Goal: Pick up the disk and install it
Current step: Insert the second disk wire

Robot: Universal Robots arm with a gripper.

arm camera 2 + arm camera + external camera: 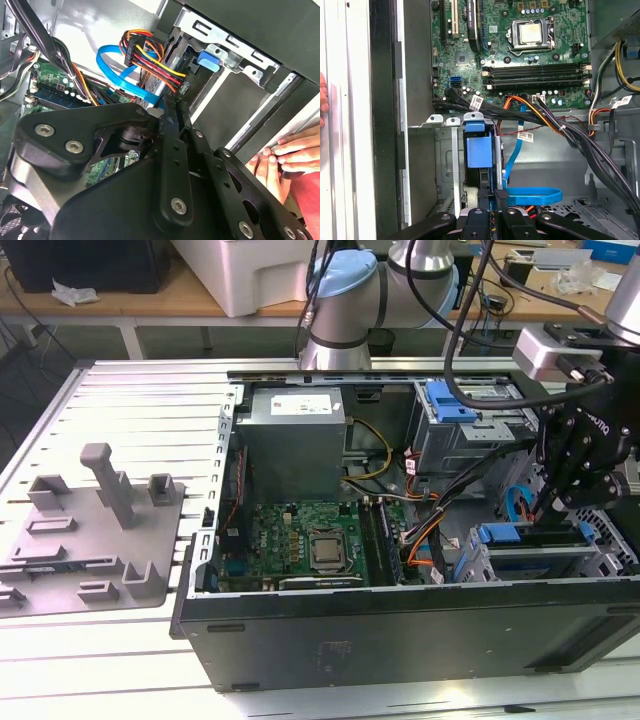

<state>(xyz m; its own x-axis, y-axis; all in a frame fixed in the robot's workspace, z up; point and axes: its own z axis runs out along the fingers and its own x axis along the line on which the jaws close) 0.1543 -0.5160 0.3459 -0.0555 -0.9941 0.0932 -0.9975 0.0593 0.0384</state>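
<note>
One disk (480, 152) in bay

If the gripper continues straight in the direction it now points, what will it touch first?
Probably the blue carrier frame of the disk in the drive cage: in the first wrist view it lies directly ahead of the gripper. The blue data cable runs just beside that line; depth is uncertain.

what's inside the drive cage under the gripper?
In the first wrist view, the drive cage holds the disk, blue carrier end showing. The gripper sits at its end; the disk's body is hidden by the cage.
</note>
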